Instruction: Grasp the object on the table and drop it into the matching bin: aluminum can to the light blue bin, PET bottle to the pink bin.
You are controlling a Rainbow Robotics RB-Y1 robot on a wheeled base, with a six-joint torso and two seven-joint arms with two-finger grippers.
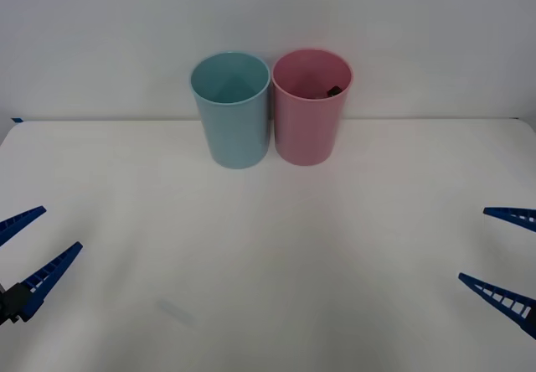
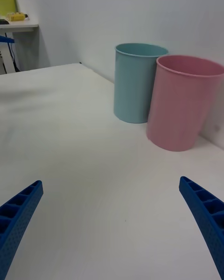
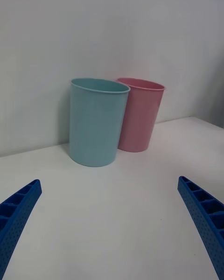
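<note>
Both the left gripper [image 1: 29, 246] and right gripper [image 1: 502, 255] are hovering wide open, empty; something dark, perhaps the PET bottle [image 1: 332, 91], is sitting in the pink bin [image 1: 308, 129]

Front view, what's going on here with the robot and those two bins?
Nothing is being handled right now. The left gripper and right gripper sit open and empty at the near sides of the white table. The light blue bin and the pink bin stand side by side at the far edge. A small dark object shows just inside the pink bin's rim, possibly the bottle's cap, so the drop looks done.
</note>
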